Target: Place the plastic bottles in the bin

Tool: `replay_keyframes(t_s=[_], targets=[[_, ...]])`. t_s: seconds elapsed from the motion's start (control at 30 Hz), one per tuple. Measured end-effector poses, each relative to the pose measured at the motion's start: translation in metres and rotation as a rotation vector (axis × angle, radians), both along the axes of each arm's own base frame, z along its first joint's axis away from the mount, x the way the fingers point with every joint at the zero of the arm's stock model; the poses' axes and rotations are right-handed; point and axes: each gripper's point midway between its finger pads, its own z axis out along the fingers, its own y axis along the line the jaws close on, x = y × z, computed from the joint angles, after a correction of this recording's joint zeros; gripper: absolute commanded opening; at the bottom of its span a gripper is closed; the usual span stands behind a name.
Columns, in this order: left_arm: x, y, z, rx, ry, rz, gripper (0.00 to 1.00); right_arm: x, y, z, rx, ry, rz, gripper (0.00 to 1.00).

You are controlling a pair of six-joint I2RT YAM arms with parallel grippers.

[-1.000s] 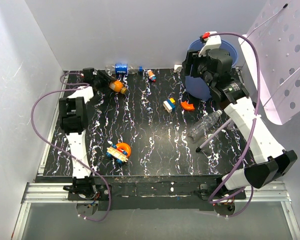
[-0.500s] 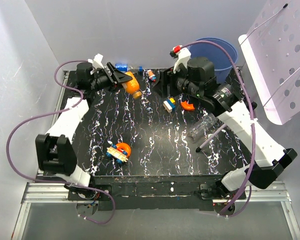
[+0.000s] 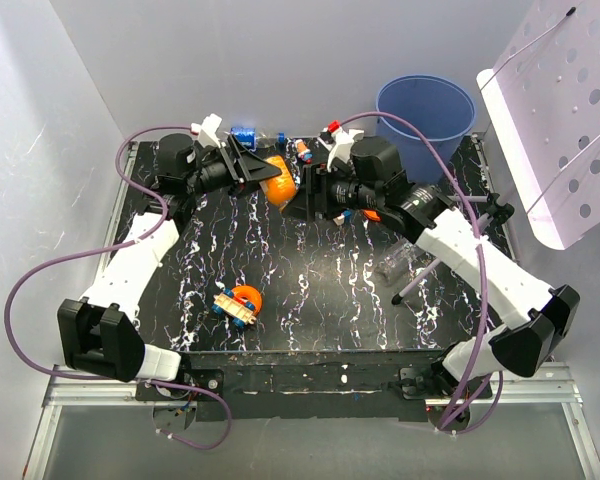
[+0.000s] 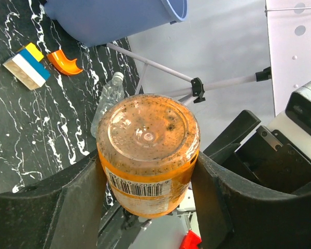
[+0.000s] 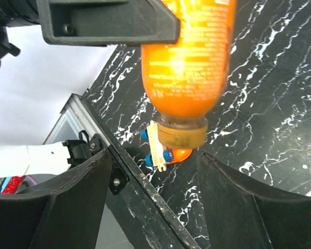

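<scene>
- The left tool (image 3: 258, 172) is clamped on the orange bottle (image 3: 278, 182). Its two black fingers (image 4: 75, 194) press on both sides of the bottle near its flat bottom end.
- The orange bottle is up in the air, lying sideways above the far part of the desk (image 3: 310, 290), near the middle of the far edge. Its cap end points to the right.
- The right tool (image 3: 306, 196) is wide apart and holds nothing. It faces the bottle's cap end, very close to it, and does not touch it.
- The left arm goes up from the near left corner along the left edge. Then its wrist turns right, toward the middle.
- The right arm bends out by the right edge and reaches across to the far middle, facing the left tool.
- The bin (image 3: 430, 135) stands upright at the far right corner.
- A clear bottle (image 3: 405, 255) lies on the right side of the desk, partly under the right arm.
- A bottle with a blue label (image 3: 243, 135) lies by the far edge.
</scene>
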Motion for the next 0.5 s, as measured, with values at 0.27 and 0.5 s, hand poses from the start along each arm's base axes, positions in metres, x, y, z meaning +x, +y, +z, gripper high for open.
replay_keyframes(t_s=[0.27, 0.5], targets=[[-0.002, -0.002, -0.001, -0.007, 0.019, -0.002, 0.19, 0.012, 0.019, -0.018, 0.002, 0.037, 0.0, 0.73], [-0.003, -0.003, 0.0, -0.011, 0.026, -0.008, 0.19, 0.026, 0.031, -0.045, -0.044, 0.077, -0.014, 0.44]])
